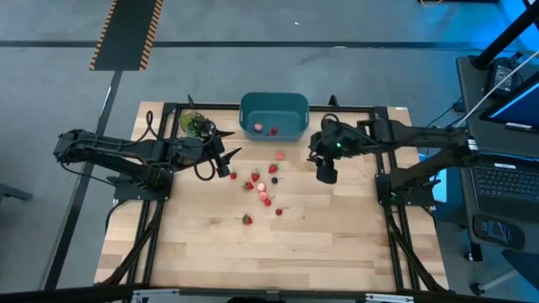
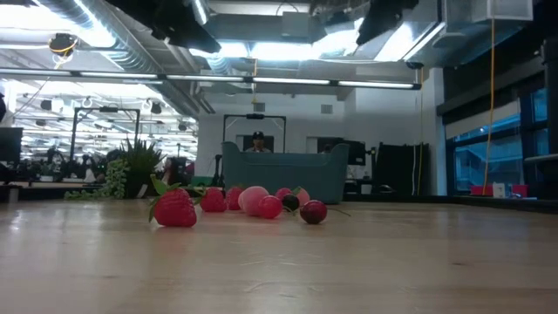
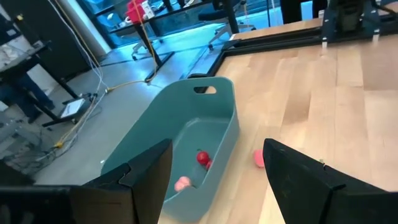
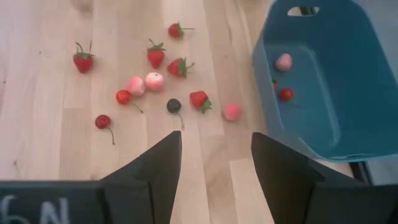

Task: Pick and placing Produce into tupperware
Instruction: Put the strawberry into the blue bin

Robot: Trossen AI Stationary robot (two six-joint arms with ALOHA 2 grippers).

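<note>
The teal tupperware stands at the table's far middle, with a red piece and a pink piece lying on its floor. Several small red, pink and dark pieces of produce lie scattered on the wood just in front of it; the low view shows them as a row. My left gripper hovers open to the left of the produce, pointing at the tub, nothing between its fingers. My right gripper hangs open above the table to the right of the produce, empty.
A green leafy bunch sits at the far left beside the tub. One strawberry lies alone nearer the table's front. Black frame rails run along the table's far edge and sides. Bare wood fills the near half.
</note>
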